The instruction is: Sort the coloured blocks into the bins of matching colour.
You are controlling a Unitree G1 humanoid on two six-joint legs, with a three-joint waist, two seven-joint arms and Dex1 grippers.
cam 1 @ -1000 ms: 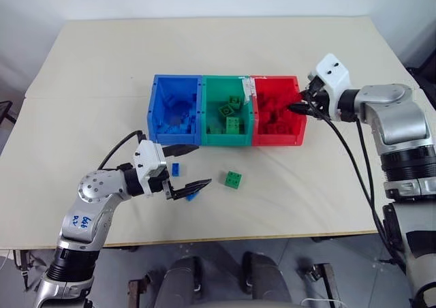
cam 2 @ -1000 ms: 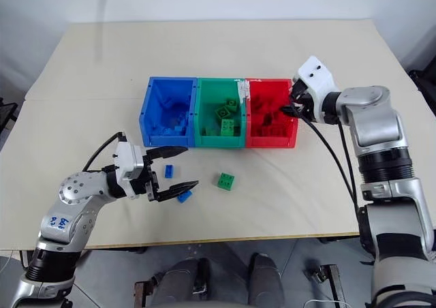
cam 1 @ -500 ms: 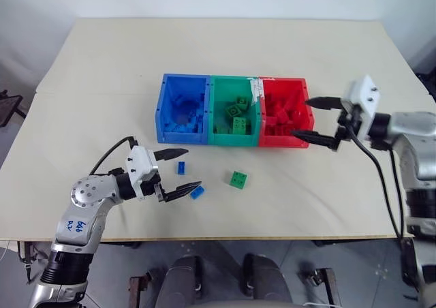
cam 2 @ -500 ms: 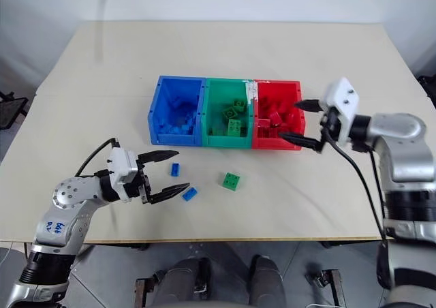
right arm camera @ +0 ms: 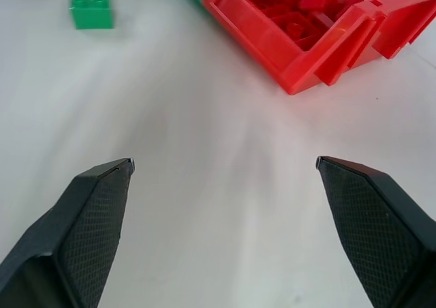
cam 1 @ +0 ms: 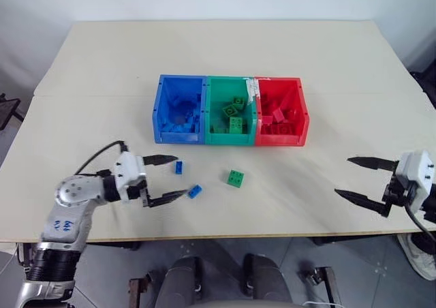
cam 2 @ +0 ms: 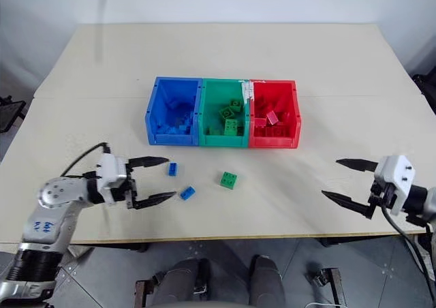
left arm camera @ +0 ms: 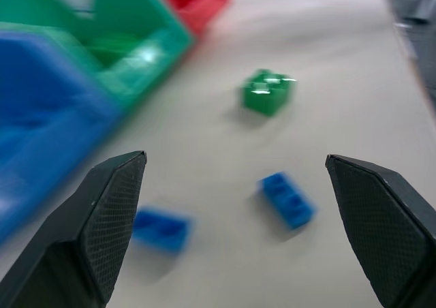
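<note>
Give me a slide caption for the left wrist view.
Open left tool facing two blue blocks and a green block.

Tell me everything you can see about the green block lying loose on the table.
The green block is a small squarish toy brick of glossy plastic with round studs on top. It rests flat and studs up on the bare table, in front of the green bin and apart from it. Nothing touches it; two blue blocks lie to its left.

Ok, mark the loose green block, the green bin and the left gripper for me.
loose green block (cam 1: 236,178), left eye view, studded top.
green bin (cam 1: 230,140), left eye view, front wall.
left gripper (cam 1: 178,177), left eye view, midway between fingertips.
</note>
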